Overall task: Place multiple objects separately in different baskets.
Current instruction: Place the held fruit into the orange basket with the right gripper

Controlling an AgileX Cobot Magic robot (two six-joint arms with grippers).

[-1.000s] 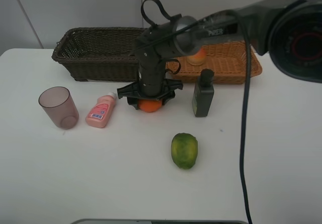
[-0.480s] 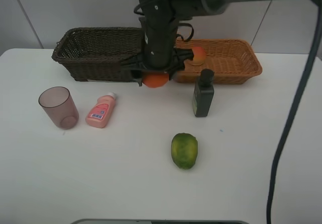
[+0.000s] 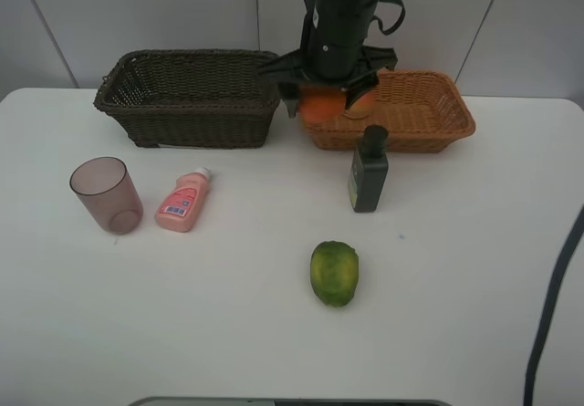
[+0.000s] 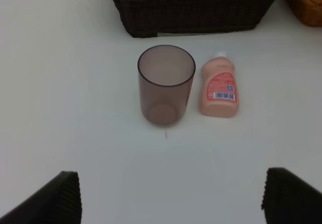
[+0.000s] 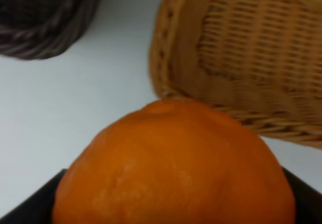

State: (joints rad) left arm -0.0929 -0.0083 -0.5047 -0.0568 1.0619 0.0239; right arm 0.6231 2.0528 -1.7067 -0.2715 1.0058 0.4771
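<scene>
Over the near left corner of the tan basket [image 3: 429, 130], the right gripper [image 3: 321, 96] holds the orange [image 3: 319, 110] clamped between its jaws, well clear of the table [image 3: 474, 287]. The step in hand looks like carrying this fruit to its basket. In the right wrist view the orange hangs about over the rim, not over the basket floor. The next move probably calls for a little more travel inward, a lowering, then parting the jaws.

A red-yellow fruit [image 3: 363, 105] lies inside near that corner (it could be bumped on the way down). The left gripper [image 4: 171, 196] stands wide and empty before the mauve cup [image 4: 166, 83] and pink bottle [image 4: 219, 85]. The dark basket [image 3: 182, 119], black-capped bottle [image 3: 368, 171] and green fruit [image 3: 334, 273] lie off the path.
</scene>
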